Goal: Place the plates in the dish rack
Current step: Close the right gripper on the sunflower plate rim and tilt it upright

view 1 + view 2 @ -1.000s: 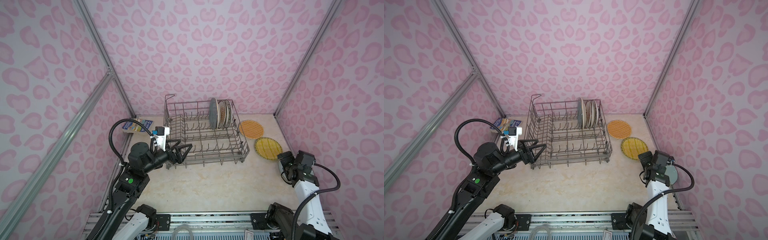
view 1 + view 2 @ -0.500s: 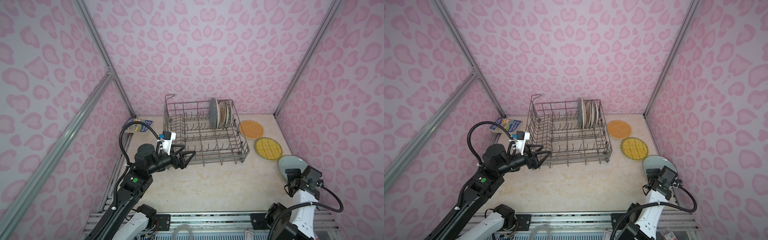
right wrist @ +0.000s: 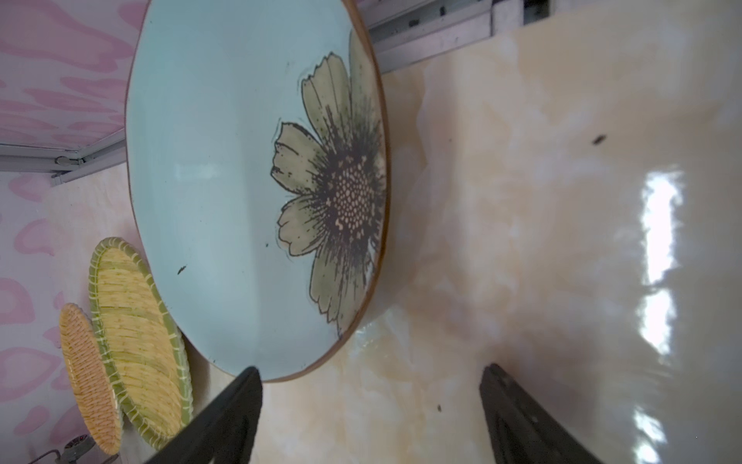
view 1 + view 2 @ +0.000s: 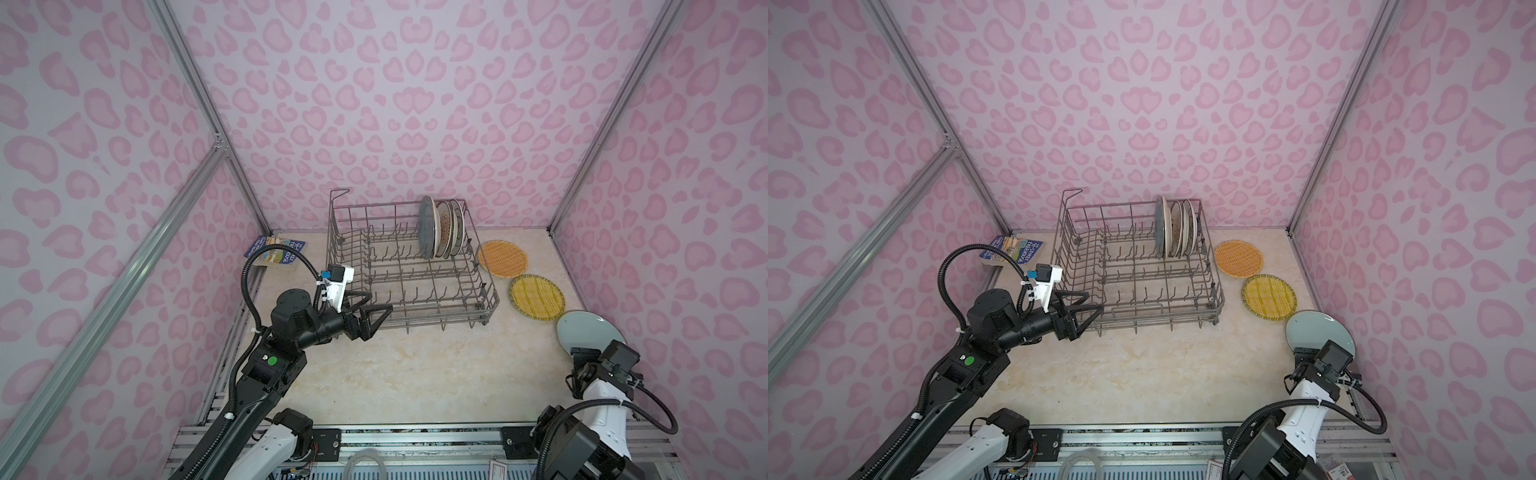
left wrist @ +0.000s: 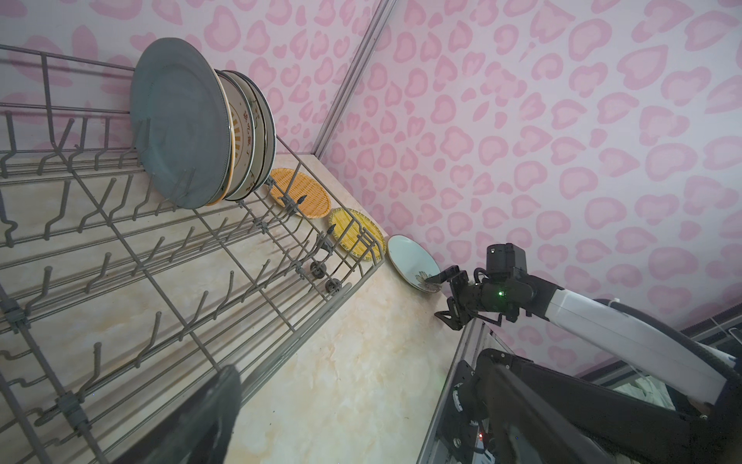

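I see the dish rack (image 4: 436, 318) at 12 o'clock on the table (image 4: 415, 374), pushed close to the far wall. Five plates stand on edge between the tines at its 1 o'clock corner: the grey-blue plate (image 4: 426, 230) faces the open rows, and the four pale plates (image 4: 451, 232) are packed right behind it. Three more lie flat on the table outside the rack. The orange woven plate (image 4: 502, 258) is at 2 o'clock just beside the rack's wall, the yellow woven plate (image 4: 536, 297) is at 3 o'clock, and the pale blue-green plate (image 4: 590, 334) with its flower print is at 4 o'clock by the table edge. My right gripper (image 3: 369, 369) is low at that last plate's near rim with its jaws wide apart. One finger (image 3: 241, 405) reaches over the rim and the other sits out over bare table. Nothing is pinched, and I cannot tell whether the finger touches the glaze. My left gripper (image 4: 380, 302) hangs at the rack's 7 o'clock corner, jaws spread and empty, just beside the wire. A blue paperback (image 4: 276, 253) lies at 10 o'clock near the wall
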